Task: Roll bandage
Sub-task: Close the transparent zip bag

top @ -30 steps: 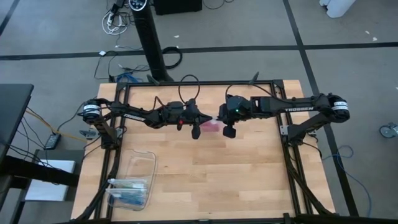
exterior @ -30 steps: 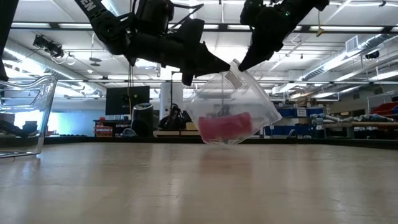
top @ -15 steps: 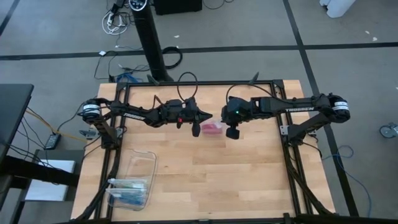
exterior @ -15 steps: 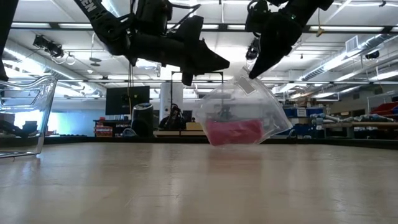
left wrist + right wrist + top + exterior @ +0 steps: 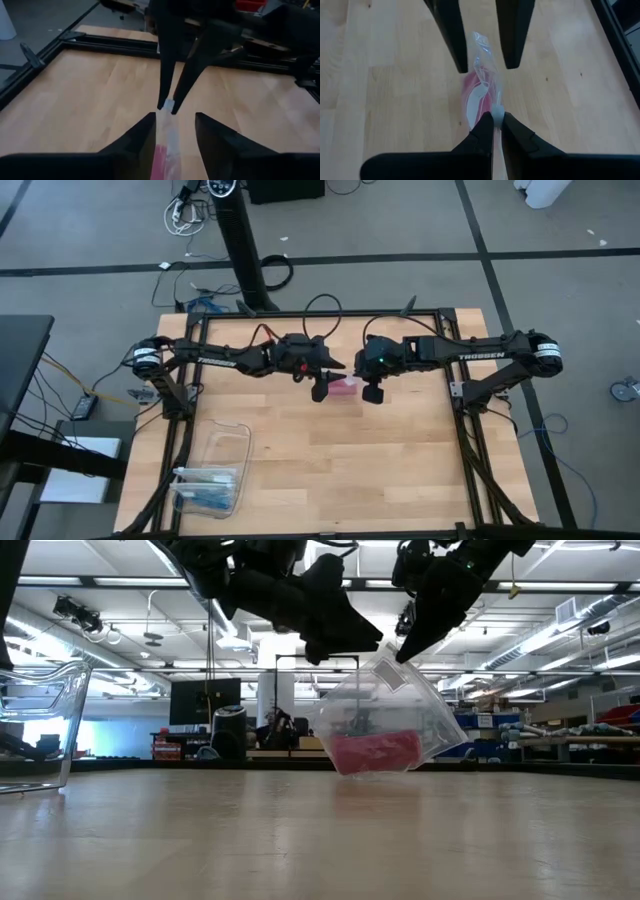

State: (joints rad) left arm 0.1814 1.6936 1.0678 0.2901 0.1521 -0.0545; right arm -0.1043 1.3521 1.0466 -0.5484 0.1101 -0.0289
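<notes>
We see the left gripper [image 5: 172, 131] has moved in, fingers spread around the bag [image 5: 385, 725]; the right gripper [image 5: 493, 121] still pinches its top, bandage [image 5: 372, 751] inside.

A magenta-pink bandage [image 5: 373, 752] shows through a clear, colourless plastic bag [image 5: 385, 715], which has a small white patch near its top corner. The table [image 5: 330, 450] is pale honey-coloured wood with light and darker planks, edged by a black frame [image 5: 470, 450]. The left gripper [image 5: 335, 369] and right gripper [image 5: 350, 369] are matte black, on dark arms with white lettering. A clear plastic box [image 5: 212, 472] with blue and white contents sits at the table's near left. The floor [image 5: 90, 240] is grey with dark lines.
</notes>
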